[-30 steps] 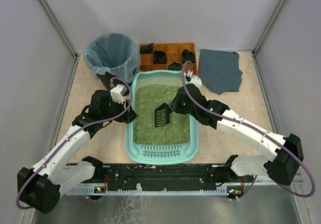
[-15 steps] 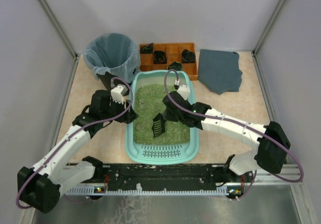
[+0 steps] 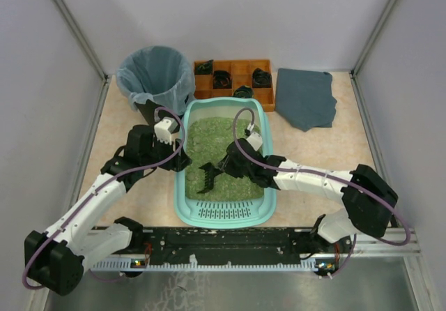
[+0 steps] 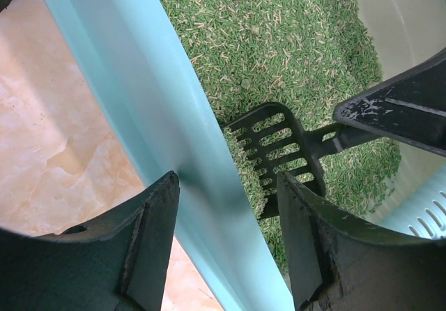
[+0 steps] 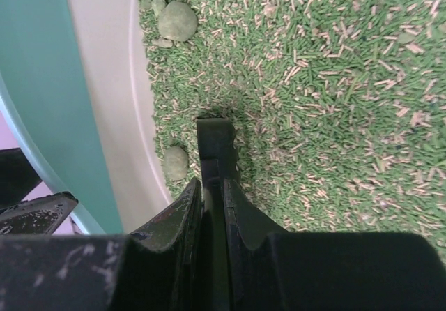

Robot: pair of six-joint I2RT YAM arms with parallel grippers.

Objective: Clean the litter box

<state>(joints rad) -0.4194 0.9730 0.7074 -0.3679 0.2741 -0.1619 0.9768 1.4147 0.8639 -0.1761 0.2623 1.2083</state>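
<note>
The litter box (image 3: 224, 214) is sitting mid-table between the two arms, slotted lip toward the bases, and it's carrying a bed of green litter. Behind it, the black bin (image 3: 155, 74) is standing with its clear bag open, probably waiting for the scoopings. The left gripper (image 4: 226, 234) is straddling the box's left wall with an open finger on each side, not gripping it yet. The right gripper (image 5: 212, 199) is pinching the black scoop (image 4: 275, 157) by its handle and digging the slotted blade into the litter. It looks like it's going after the grey-green clumps (image 5: 178, 21) by the wall.
</note>
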